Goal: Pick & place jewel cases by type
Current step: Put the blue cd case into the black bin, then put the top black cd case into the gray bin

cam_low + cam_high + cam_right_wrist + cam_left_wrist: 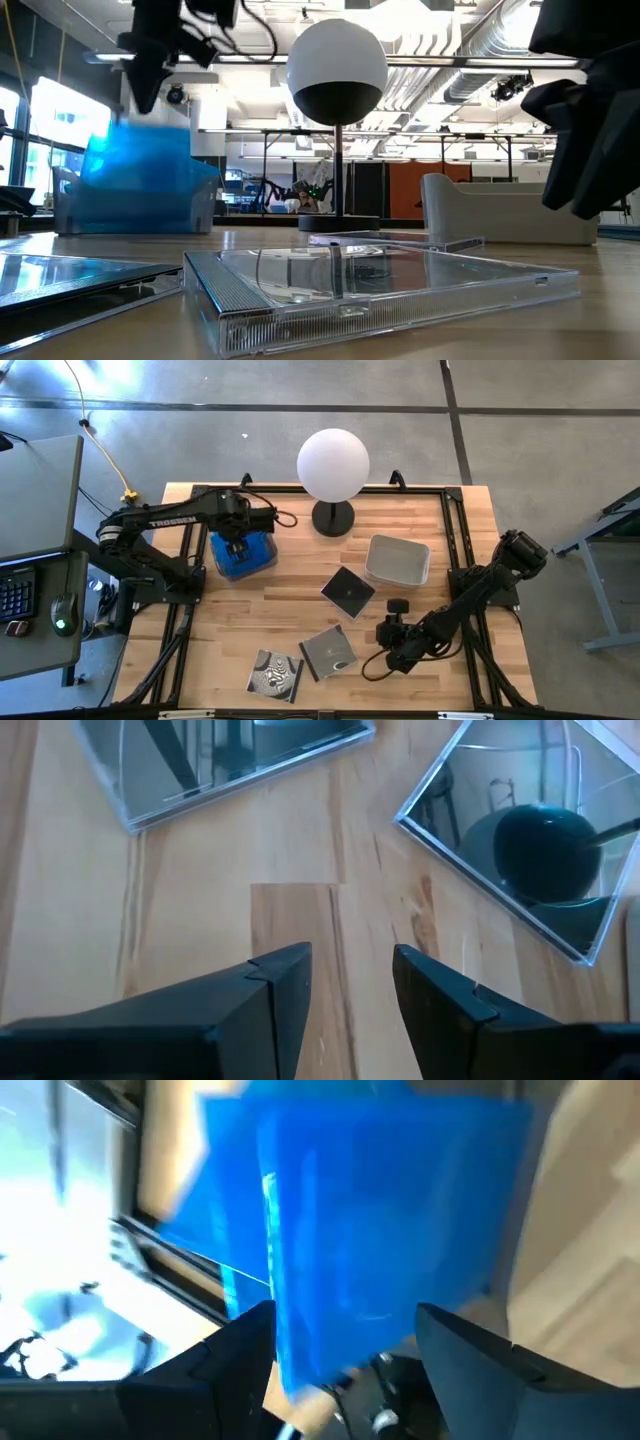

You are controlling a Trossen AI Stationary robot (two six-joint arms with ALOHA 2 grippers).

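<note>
Blue jewel cases stand tilted in a clear tub at the table's far left. My left gripper hovers open just above them, and the top blue case shows blurred beyond its fingers. Three dark cases lie flat on the table: a black one, a grey clear-lidded one, and a swirled one. My right gripper is open low over bare wood to the right of the grey case. Two cases lie ahead of its fingers.
A grey rounded tub sits right of centre, near the black case. A lamp with a white globe and a black base stands at the far middle. A black frame rail borders the table.
</note>
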